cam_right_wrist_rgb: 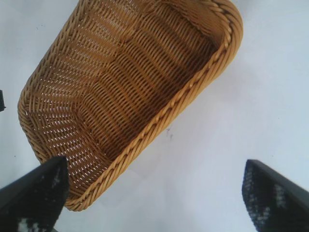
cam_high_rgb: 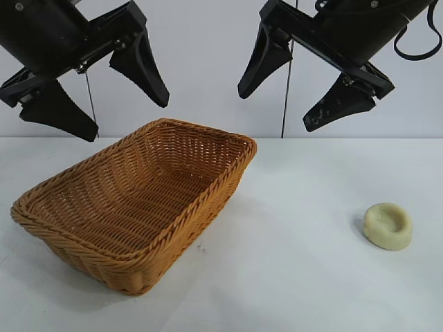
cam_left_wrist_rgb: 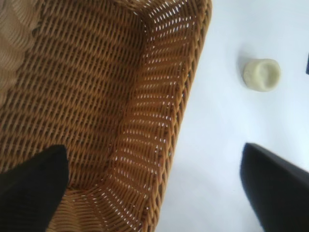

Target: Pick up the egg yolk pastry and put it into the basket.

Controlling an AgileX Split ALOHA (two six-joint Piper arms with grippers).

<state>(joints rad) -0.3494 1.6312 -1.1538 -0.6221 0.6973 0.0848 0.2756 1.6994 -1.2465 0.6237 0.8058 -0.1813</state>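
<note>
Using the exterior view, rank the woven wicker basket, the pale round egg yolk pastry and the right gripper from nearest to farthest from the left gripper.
1. Orange-brown woven wicker basket: just below the open left gripper, on the table's left side.
2. Right gripper: open, raised at the upper right.
3. Pale cream-yellow round egg yolk pastry: on the table, far right.

The scene is lit brightly and evenly from above. A soft grey shadow is cast on the white table (cam_high_rgb: 304, 277) under the basket (cam_high_rgb: 104, 259), at about 6 o'clock of it. A small faint shadow is seen at 9 o'clock of the egg yolk pastry (cam_high_rgb: 388, 225). The weave is shown sharply in the exterior view. In the left wrist view the basket corner at 10 o'clock is blurred, and the table is washed out to near white
</note>
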